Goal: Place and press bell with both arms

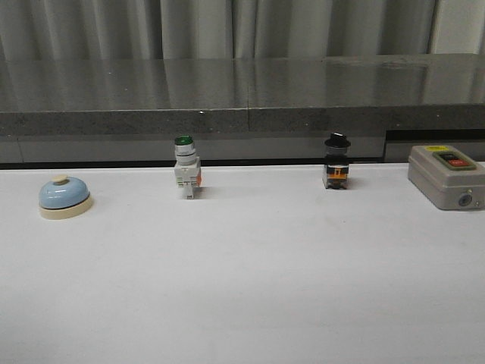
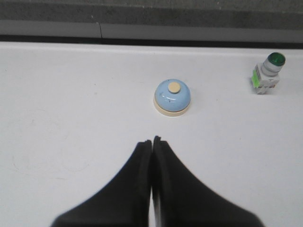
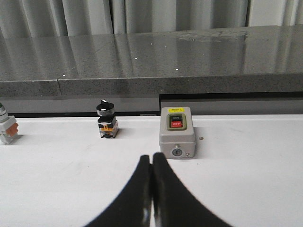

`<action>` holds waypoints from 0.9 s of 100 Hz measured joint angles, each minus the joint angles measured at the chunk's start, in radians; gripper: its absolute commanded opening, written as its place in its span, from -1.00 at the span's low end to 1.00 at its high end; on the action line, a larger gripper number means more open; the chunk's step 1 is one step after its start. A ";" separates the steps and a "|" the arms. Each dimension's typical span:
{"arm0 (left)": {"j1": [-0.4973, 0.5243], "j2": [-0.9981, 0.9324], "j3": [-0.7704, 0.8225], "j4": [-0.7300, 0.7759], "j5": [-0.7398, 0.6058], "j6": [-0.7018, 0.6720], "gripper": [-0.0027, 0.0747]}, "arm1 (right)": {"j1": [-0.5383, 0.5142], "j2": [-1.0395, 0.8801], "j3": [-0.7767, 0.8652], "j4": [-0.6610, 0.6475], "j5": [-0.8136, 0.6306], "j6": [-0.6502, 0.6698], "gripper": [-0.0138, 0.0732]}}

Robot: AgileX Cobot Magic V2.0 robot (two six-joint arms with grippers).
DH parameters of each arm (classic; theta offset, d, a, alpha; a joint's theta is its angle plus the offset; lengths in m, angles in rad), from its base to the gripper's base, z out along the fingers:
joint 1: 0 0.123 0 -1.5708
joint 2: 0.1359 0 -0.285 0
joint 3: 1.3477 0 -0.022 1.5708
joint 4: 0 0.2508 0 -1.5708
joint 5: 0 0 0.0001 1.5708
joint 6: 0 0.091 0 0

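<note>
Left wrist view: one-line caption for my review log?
Shut left gripper short of the light blue bell; green-capped switch off to one side.

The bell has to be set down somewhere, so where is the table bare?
The near white table in front of the bell, green-capped switch, black-capped switch and grey switch box is bare; they crowd its far edge.

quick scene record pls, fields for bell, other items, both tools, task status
bell: bell upright on white table, far left, untouched
other items: green-capped switch, black-capped switch, grey on/off box at far right, all along the table's back edge
left tool: left tool shut, empty, short of the bell
right tool: right tool shut, empty, facing the grey box
task status: not started
</note>
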 measured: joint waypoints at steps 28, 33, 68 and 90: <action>0.000 0.286 -0.122 -0.002 0.008 0.031 -0.43 | 0.000 0.000 0.000 0.000 0.000 0.000 -0.82; -0.002 0.316 -0.132 -0.004 0.009 0.042 -0.09 | 0.000 0.000 0.000 0.000 0.000 0.000 -0.82; -0.071 0.444 -0.165 -0.008 -0.025 0.052 0.72 | 0.000 0.000 0.000 0.000 0.000 0.000 -0.82; -0.106 0.622 -0.306 -0.010 -0.041 0.055 0.72 | 0.000 0.000 0.000 0.000 0.000 0.000 -0.82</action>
